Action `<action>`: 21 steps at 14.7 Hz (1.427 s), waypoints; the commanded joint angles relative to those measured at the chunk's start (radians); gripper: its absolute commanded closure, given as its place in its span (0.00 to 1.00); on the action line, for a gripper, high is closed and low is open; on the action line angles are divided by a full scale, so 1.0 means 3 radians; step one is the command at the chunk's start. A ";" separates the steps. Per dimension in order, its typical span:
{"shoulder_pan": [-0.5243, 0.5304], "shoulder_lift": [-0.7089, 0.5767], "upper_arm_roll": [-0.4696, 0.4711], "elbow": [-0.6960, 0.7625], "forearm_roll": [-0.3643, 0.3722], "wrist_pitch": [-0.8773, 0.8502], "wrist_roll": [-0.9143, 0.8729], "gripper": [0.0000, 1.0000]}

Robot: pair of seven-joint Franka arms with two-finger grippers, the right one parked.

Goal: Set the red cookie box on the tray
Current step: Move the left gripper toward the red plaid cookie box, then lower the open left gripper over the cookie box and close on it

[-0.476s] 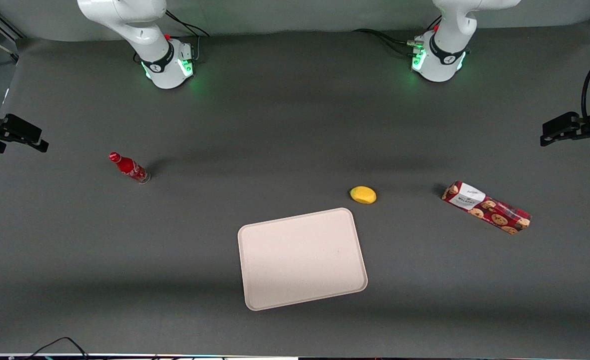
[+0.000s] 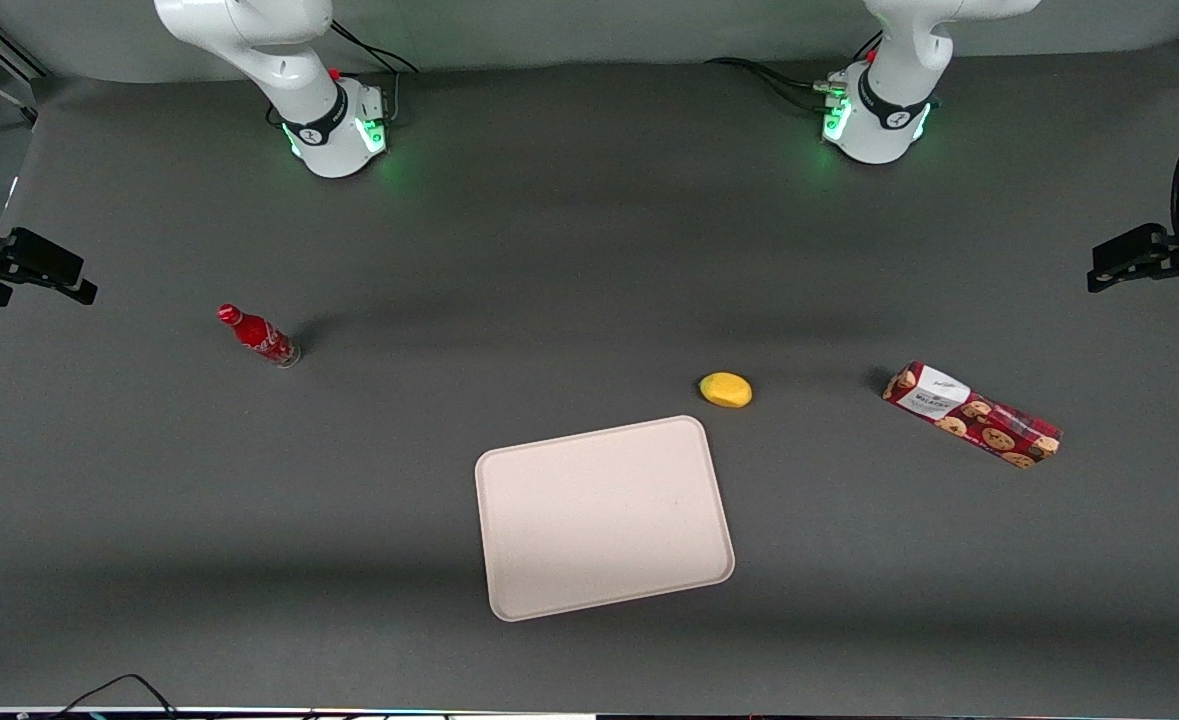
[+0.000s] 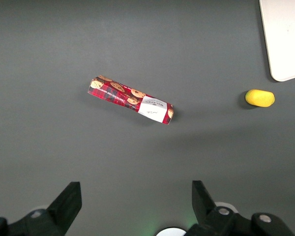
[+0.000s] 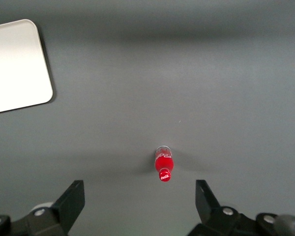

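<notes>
Since the earlier frame the hand (image 2: 1139,262) has hardly moved; nothing else has shifted. It hangs above bare worktop with its two fingers (image 3: 66,201) spread wide apart and nothing between them.

Taking the front view from one side to the other: the small red bottle (image 2: 257,334) stands farthest from the hand, toward the parked arm's end. The tray (image 2: 604,515) lies flat and bare, well apart from the hand and nearer the front camera than it. A yellow lemon-like object (image 2: 726,389) rests just off the tray's corner, between the tray and the hand. The red cookie box (image 2: 971,414) lies flat on the worktop at a slant, the thing closest to the hand, below it and nearer the camera, its white label end turned toward the yellow object. It is not on the tray.
</notes>
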 commanded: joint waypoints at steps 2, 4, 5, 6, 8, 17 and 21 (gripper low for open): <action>0.0021 0.0057 0.0002 -0.0014 0.0075 0.0120 -0.0045 0.00; 0.0016 0.0138 0.0124 0.0001 0.0064 0.0131 -0.0060 0.00; 0.0016 0.0220 0.0181 0.0012 0.0054 0.0131 -0.0111 0.00; 0.0016 0.0322 0.0227 0.0027 0.0019 0.0161 -0.0289 0.00; 0.0011 0.0516 0.0289 0.0027 0.0034 0.0395 -0.0759 0.00; 0.0021 0.1085 0.0391 -0.0615 -0.0176 0.1248 -0.2095 0.00; 0.0006 0.1069 0.0381 -0.1403 -0.0196 0.2215 -0.2106 0.00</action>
